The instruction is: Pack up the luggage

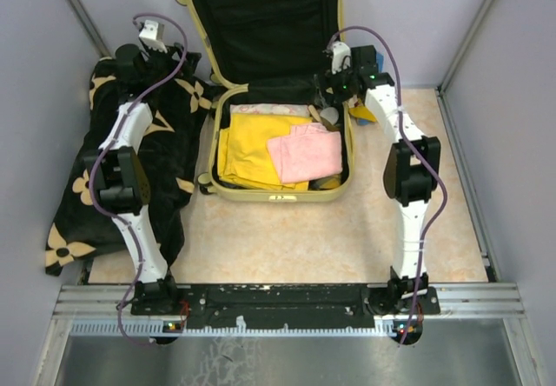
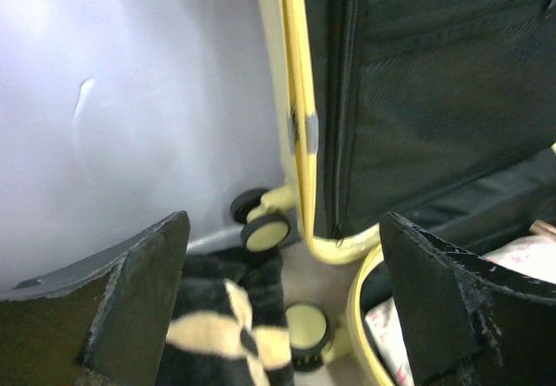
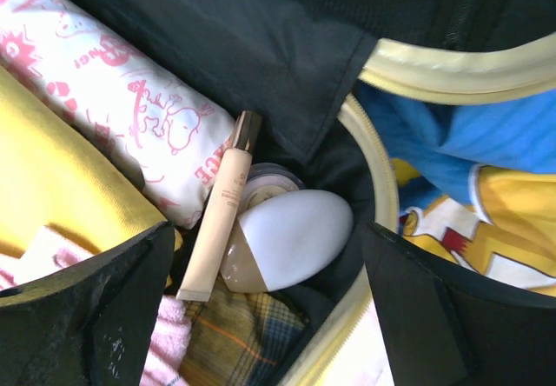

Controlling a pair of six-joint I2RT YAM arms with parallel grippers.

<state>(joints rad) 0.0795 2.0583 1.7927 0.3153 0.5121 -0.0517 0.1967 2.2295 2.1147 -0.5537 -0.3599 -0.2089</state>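
right claw (image 3: 269, 229) is spread wide, nothing between the fingers (image 3: 95, 308); we see it hanging over the back right corner of the suitcase (image 1: 278, 196), just inside the rim

directly under it: a white egg-shaped bottle (image 3: 291, 238) on its side, a beige tube (image 3: 221, 216) lying along the bottle's left and touching it, and a small round jar (image 3: 265, 180) half hidden behind both

left of the tube, a white pouch with pink print (image 3: 130, 99) lies against the black lining, next to a yellow garment (image 3: 52, 169); plaid cloth (image 3: 234, 342) shows below the bottle

outside the rim on the right, a blue and yellow thing (image 3: 486, 169) lies on the table (image 1: 287, 247); we can't tell what it is

left claw (image 2: 285, 221) is also spread wide and holds nothing; it hangs over the blanket (image 1: 169, 143), black with tan flowers, beside the left edge of the raised lid (image 1: 265, 21), facing two of the wheels (image 2: 265, 229)

suitcase sits open at the back middle of the table, lid upright near the back wall (image 2: 130, 99), base lying flat; in the base the yellow garment fills the left and middle, and a folded pink cloth (image 1: 306, 156) lies on top of it toward the right

blanket is bunched at the left of the table, just beside the suitcase's left side
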